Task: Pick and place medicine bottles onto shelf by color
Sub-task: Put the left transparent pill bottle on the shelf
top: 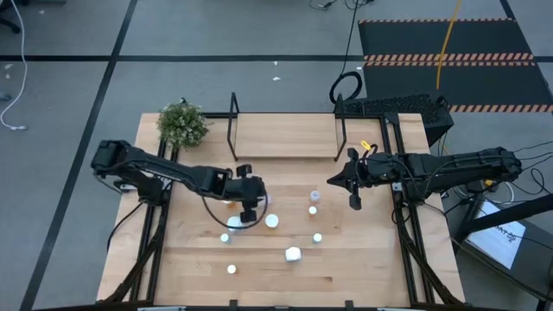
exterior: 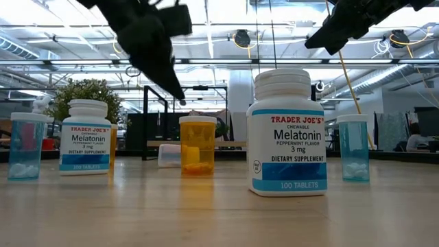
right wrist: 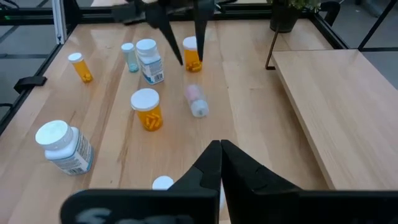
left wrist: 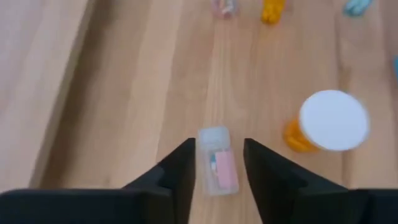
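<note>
Low light-wood shelf (top: 285,136) at table's far edge between small leafy potted plant (top: 182,123) on left and black box-like object on right, with white-capped medicine bottles (top: 293,254) scattered on large wooden tabletop (top: 363,259) in front, one clear bottle (left wrist: 216,160) lying on side.

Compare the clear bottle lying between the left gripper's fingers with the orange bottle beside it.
The clear bottle lies on its side; the orange bottle stands upright. The clear bottle shows pink contents; the orange bottle's body is amber. The orange bottle's white cap looks wider. Both rest on the table.
</note>
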Controlling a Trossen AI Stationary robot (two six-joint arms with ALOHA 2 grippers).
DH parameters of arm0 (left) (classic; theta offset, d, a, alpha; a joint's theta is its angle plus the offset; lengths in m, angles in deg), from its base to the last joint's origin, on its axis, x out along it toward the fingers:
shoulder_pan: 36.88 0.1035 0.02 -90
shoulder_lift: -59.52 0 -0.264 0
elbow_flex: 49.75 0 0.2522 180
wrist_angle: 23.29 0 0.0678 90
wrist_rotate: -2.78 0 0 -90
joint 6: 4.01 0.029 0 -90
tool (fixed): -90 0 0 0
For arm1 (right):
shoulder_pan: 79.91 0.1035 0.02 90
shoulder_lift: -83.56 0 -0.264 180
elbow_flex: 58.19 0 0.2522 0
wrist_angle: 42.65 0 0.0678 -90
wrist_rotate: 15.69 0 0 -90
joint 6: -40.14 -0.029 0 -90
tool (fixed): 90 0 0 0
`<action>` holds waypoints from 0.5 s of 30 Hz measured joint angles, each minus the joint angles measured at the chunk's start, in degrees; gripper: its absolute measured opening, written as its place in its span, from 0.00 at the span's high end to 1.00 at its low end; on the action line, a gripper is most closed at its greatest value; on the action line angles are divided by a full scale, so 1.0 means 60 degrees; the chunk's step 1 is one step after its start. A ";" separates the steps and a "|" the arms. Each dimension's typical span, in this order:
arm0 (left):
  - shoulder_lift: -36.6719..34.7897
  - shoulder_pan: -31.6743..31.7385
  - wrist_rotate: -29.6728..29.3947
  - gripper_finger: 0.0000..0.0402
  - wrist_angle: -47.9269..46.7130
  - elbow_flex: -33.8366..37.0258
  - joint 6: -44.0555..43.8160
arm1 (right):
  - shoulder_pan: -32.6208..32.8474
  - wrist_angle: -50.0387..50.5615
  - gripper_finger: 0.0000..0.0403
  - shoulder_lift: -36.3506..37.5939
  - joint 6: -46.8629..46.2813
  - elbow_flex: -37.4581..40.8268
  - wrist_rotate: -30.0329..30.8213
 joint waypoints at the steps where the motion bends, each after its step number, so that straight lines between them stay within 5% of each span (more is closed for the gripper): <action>1: 0.0130 0.0000 0.0002 0.61 -0.0079 0.0000 -0.0060 | 0.0000 0.0001 1.00 0.0000 0.0000 0.0000 0.0000; 15: 0.1591 0.0131 0.0194 0.39 0.0297 -0.0004 -0.0452 | 0.0000 -0.0075 1.00 0.0004 0.0000 0.0000 0.0004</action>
